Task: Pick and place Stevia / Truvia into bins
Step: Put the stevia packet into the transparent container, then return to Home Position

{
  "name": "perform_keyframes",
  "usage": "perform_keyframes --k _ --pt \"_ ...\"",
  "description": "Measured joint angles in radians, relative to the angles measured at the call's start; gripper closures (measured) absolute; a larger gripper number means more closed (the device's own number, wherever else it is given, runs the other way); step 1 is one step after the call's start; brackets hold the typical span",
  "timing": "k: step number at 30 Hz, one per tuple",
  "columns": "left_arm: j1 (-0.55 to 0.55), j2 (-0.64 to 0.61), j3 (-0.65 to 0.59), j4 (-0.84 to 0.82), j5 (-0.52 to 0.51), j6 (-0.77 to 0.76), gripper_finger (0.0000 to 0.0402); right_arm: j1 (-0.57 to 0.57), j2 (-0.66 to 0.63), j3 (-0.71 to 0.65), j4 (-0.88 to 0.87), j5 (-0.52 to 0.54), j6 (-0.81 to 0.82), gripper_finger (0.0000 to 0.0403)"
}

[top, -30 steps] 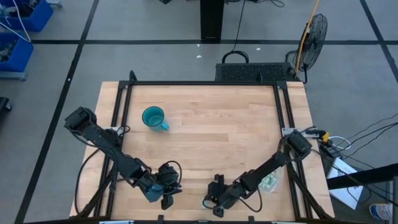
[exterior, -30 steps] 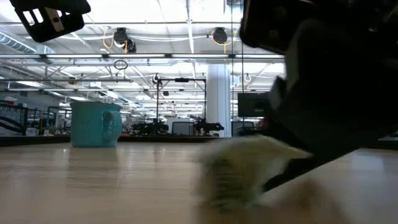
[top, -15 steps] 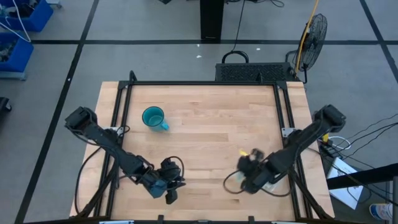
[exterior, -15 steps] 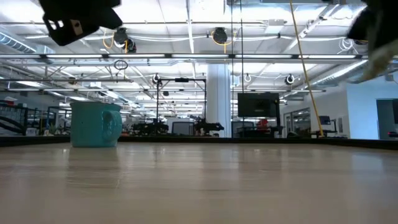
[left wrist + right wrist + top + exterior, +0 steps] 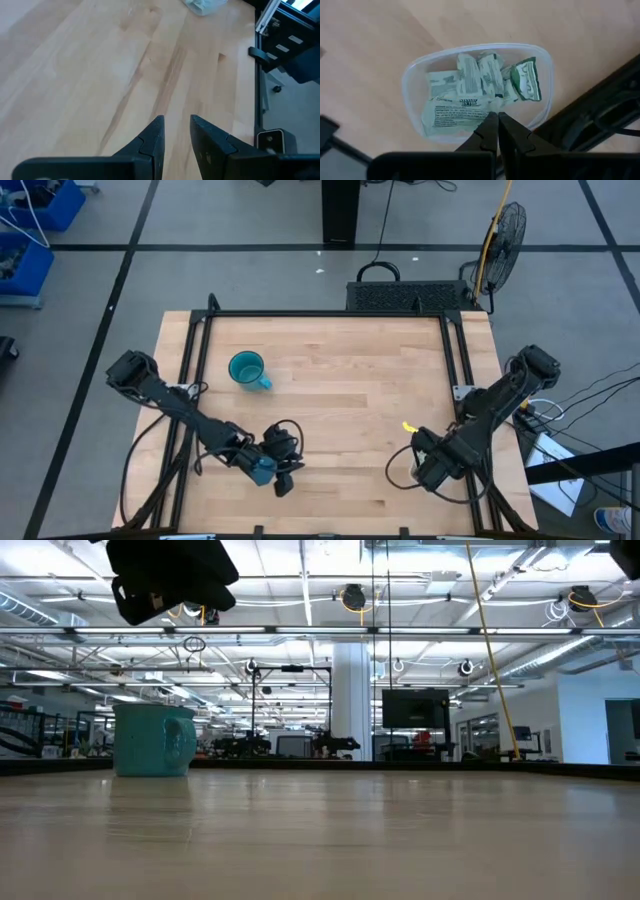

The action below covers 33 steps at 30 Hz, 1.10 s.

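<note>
Right gripper (image 5: 498,119) pinched shut, holding a sachet, above clear bin (image 5: 412,80) near bench's right edge; sachets (image 5: 455,112) heaped inside. Left gripper (image 5: 176,131) narrowly parted, empty.

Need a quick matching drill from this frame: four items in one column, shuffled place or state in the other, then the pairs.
Items
1. teal ceramic mug
2. clear plastic tub
3. left gripper
4. right gripper

Places or states
A. fingers slightly apart over bare wooden table, holding nothing
B. fingers pressed together, right above the tub
C. holds pale green and white paper sachets, near the table's right edge
D. stands upright, alone, on the far left part of the table

Pairs: 1-D, 2-C, 3-A, 4-B
</note>
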Motion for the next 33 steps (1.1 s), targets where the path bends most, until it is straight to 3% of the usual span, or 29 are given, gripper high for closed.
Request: perform_keyframes --k 3,7,11,14,21,29,33 --pt "0.006 0.0 0.0 0.0 0.001 0.039 0.0305 0.005 0.0 -0.036 0.079 -0.034 0.03 0.0399" --pt "0.011 0.0 0.0 0.0 0.002 0.068 0.0305 0.006 0.0 -0.137 0.348 -0.177 0.041 0.0393" --pt "0.012 0.0 0.0 0.0 0.002 0.097 0.0305 0.005 0.0 -0.245 0.573 -0.18 0.103 0.0391" --pt "0.012 0.0 0.0 -0.001 0.01 0.117 0.0305 0.004 0.0 -0.289 0.649 -0.182 0.128 0.038" --pt "0.014 0.0 0.0 -0.001 0.03 0.174 0.0305 0.005 0.0 -0.297 0.582 -0.185 0.159 0.0344" --pt "0.057 -0.01 0.0 0.02 0.039 0.136 0.0304 0.005 -0.031 -0.298 0.462 -0.435 0.114 0.0338" --pt "0.104 -0.077 0.0 0.071 0.055 0.162 0.0305 -0.002 -0.141 -0.297 0.436 -0.408 0.114 0.0339"
